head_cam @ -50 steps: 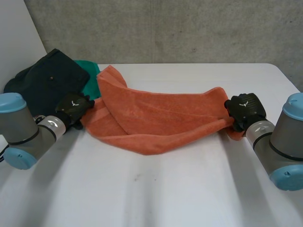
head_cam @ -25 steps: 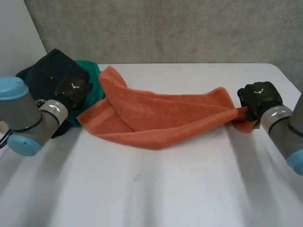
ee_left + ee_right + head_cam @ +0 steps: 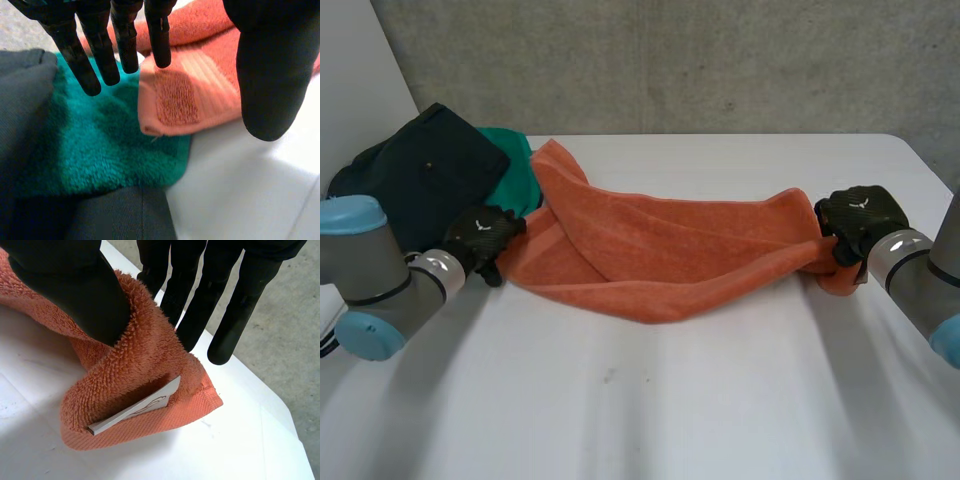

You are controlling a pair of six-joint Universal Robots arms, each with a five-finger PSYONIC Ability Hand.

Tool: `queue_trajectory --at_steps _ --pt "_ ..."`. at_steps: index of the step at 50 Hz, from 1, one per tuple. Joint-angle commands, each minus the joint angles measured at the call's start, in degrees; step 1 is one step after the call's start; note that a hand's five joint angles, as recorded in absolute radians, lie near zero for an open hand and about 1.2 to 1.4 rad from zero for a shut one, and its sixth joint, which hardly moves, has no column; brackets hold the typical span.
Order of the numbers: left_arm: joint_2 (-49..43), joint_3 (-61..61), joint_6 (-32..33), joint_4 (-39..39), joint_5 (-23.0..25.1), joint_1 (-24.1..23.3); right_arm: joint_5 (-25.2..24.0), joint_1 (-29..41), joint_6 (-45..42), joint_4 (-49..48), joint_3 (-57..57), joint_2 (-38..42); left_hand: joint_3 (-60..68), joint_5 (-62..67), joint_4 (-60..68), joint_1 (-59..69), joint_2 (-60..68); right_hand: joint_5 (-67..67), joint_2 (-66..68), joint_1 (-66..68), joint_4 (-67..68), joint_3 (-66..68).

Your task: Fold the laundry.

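An orange towel (image 3: 660, 250) lies crumpled lengthwise across the white table (image 3: 670, 400), drawn out between both hands. My left hand (image 3: 485, 235) hovers at its left corner (image 3: 175, 95) with fingers (image 3: 125, 40) straight and thumb apart, holding nothing. My right hand (image 3: 860, 215) has the towel's right end (image 3: 140, 390) pinched between thumb (image 3: 75, 285) and fingers. A white label (image 3: 145, 407) hangs from that end, which is held up off the table.
A green towel (image 3: 515, 170) and a dark garment (image 3: 420, 170) are piled at the table's back left, right beside my left hand; the orange corner overlaps the green towel (image 3: 90, 145). The table's right edge runs close behind my right hand.
My left hand lifted back over the pile, then came down again to the towel's left corner. My right hand drew the towel's right end further right, stretching it.
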Motion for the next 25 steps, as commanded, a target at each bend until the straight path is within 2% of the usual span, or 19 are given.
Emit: queue_trajectory --at_steps 1,25 --pt "-3.78 5.83 0.28 -3.37 -0.08 0.01 0.01 0.01 -0.05 -0.04 0.09 1.12 3.24 4.46 4.22 4.45 3.48 12.16 12.38 15.5 11.18 11.71" --pt "-9.14 16.11 -0.07 -2.93 -0.08 -1.39 0.01 0.37 -0.76 -0.04 0.97 2.7 10.82 12.04 11.8 12.03 11.06 12.16 12.38 15.5 11.18 11.71"
